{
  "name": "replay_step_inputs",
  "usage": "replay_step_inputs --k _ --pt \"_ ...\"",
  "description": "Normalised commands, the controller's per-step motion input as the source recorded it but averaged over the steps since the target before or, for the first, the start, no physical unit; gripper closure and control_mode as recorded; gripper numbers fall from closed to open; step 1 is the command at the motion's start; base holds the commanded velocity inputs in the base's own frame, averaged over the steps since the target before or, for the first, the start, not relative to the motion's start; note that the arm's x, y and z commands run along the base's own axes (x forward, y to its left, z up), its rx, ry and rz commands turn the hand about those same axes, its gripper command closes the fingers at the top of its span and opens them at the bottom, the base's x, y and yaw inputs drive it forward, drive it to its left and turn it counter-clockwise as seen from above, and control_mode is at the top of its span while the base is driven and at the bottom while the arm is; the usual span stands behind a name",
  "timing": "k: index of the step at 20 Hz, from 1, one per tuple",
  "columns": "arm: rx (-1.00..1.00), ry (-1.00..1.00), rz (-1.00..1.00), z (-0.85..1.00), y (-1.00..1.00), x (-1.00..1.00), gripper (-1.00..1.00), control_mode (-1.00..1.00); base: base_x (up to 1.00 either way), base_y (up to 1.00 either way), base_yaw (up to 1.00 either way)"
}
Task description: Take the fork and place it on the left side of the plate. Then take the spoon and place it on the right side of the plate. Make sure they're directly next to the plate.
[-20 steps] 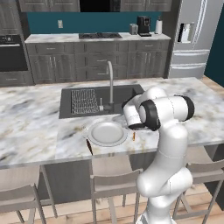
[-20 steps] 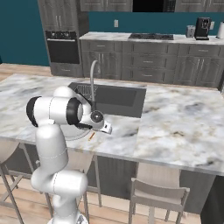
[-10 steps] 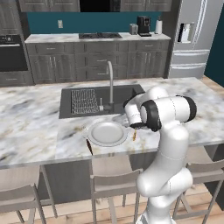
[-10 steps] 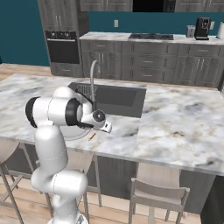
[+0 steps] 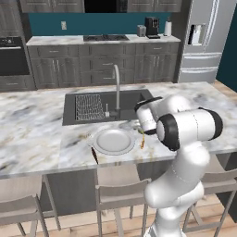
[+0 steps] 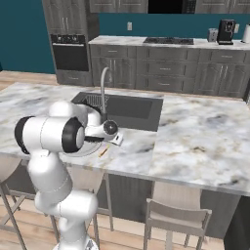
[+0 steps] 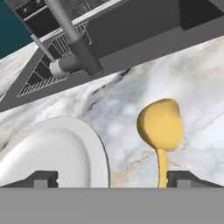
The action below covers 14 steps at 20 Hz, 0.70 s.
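In the hand view the gripper (image 7: 112, 177) stands with its jaws spread wide and nothing between them; each dark tip sits at an outer side of the view. The spoon (image 7: 161, 131) lies tilted on the marble counter (image 7: 201, 109) at about 3 o'clock of the plate (image 7: 65, 148), bowl away from the hand and handle running back toward the right fingertip. It lies just beside the rim without touching it, which fits the task's demand that the cutlery sit directly next to the plate, so the open jaws look like a release, not a reach.

In the left base view the fork (image 5: 94, 155) lies at roughly 8 o'clock of the plate, close against its rim, dark handle pointing toward the counter's near edge. Both pieces appear placed, and the task seems close to done.

At 12 o'clock of the plate stands the faucet (image 7: 72, 39), with the dark sink (image 5: 106, 104) and its wire rack (image 5: 88, 105) behind. The faucet is the nearest obstacle if the hand lifts forward; rising straight up looks clear.
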Motion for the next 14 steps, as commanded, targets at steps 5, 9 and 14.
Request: replay_step_inputs --k 5,9,14 --pt "0.02 0.03 0.01 0.96 0.0 -0.52 -1.0 -1.0 0.0 0.0 0.0" --pt "0.0 0.15 0.0 1.0 0.0 -0.82 -1.0 -1.0 0.0 0.0 0.0" --pt "-0.09 0.24 0.0 0.95 0.0 -0.86 -1.0 -1.0 0.0 0.0 0.0"
